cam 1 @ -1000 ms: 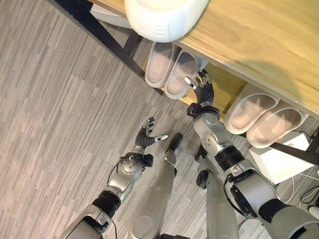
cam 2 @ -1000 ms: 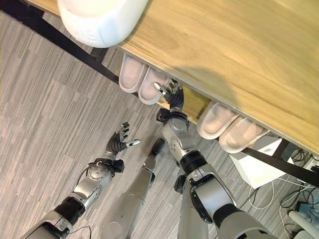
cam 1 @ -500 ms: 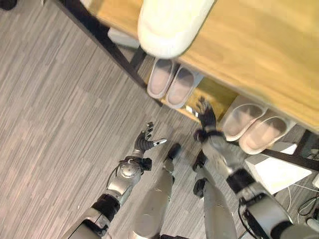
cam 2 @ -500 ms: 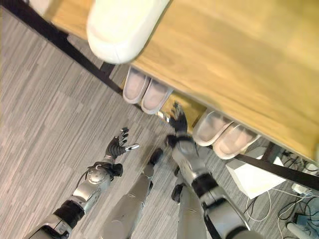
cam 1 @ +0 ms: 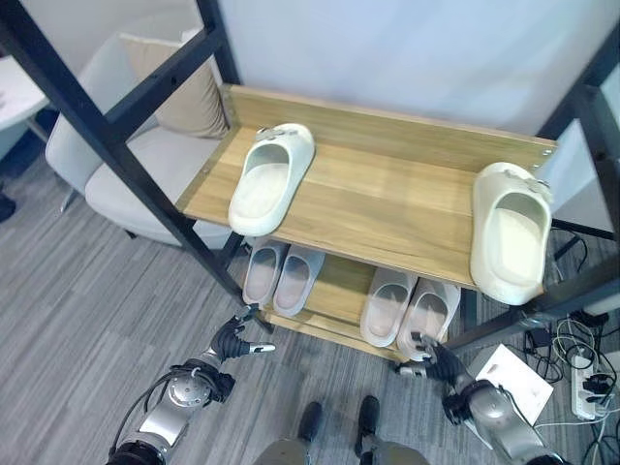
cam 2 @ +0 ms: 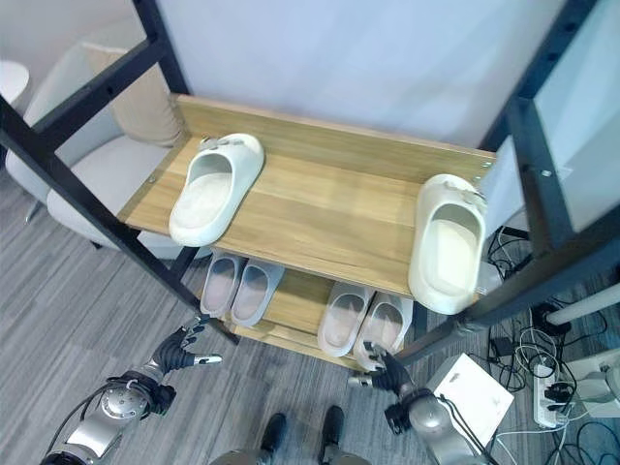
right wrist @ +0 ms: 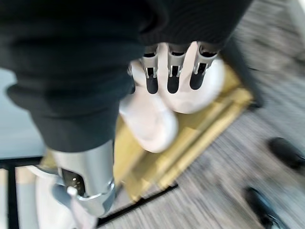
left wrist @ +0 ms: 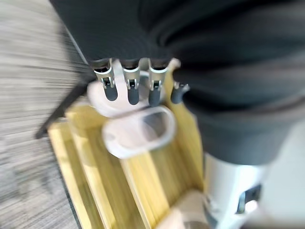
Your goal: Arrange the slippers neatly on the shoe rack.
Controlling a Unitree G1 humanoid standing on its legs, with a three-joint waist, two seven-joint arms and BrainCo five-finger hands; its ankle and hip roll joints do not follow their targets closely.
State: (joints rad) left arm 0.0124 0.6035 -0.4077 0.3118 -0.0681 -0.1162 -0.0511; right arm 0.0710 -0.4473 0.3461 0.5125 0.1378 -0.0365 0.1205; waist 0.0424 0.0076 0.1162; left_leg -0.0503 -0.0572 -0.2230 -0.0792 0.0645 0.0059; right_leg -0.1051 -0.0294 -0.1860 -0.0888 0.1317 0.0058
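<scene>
Grey wood-grain floor (cam 1: 87, 320) lay below the two-tier wooden shoe rack (cam 1: 387, 208); two cream slippers (cam 1: 270, 178) sat well apart on top, both hands (cam 1: 231, 341) (cam 1: 433, 366) empty, fingers spread.

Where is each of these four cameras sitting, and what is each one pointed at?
Left and right eye views: on the head, looking down at the shoe rack, with the left hand and right hand low in front.
Left wrist view: along its own hand toward the lower-shelf slippers.
Right wrist view: the same, toward another lower pair.
Shared: both eye views show the two cream slippers on the top shelf.
</scene>
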